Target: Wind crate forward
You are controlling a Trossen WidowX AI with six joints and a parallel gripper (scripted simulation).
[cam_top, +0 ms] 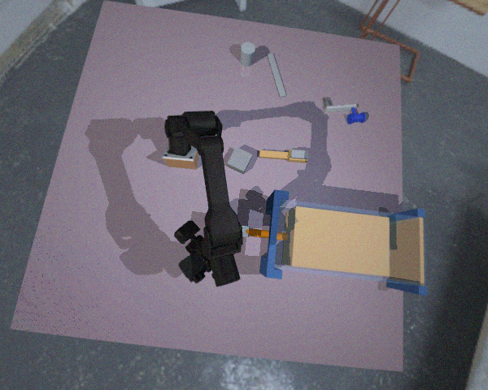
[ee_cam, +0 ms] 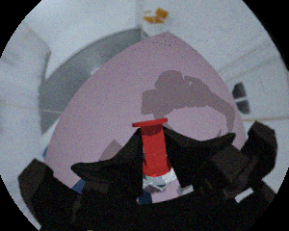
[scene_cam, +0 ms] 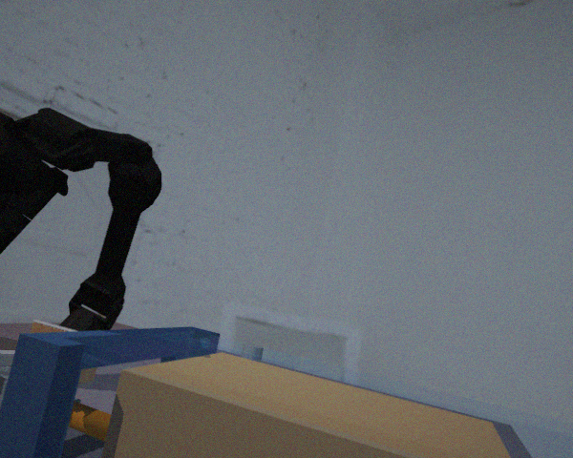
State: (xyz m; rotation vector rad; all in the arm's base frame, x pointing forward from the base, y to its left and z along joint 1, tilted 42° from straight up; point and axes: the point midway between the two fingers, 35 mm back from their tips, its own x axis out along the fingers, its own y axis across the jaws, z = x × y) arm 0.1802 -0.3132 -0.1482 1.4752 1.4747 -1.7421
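We see the black arm (cam_top: 214,184) reaching from its tan base block (cam_top: 180,160) across the pink counter (cam_top: 110,293) toward the blue steel frame (cam_top: 273,235) at the mouth of the rack. Its end effector (ee_cam: 156,183) is clamped on the winch handle, whose red grip (ee_cam: 154,148) stands straight up between the dark fingers in the wrist view. From above, the wrist covers the winch, so we cannot make out the winch body itself. An orange strap (cam_top: 261,233) runs from under the wrist through the frame to the tan crate (cam_top: 338,239), which sits flat inside the clear-panelled cubby with its front just behind the frame; whether they touch we cannot tell. Farther back on the counter lie a grey cylinder (cam_top: 247,54), a grey bar (cam_top: 276,74), a grey block (cam_top: 239,159), an orange-handled tool (cam_top: 282,154) and a small blue piece (cam_top: 356,117) beside a grey L-shaped tool (cam_top: 338,107).
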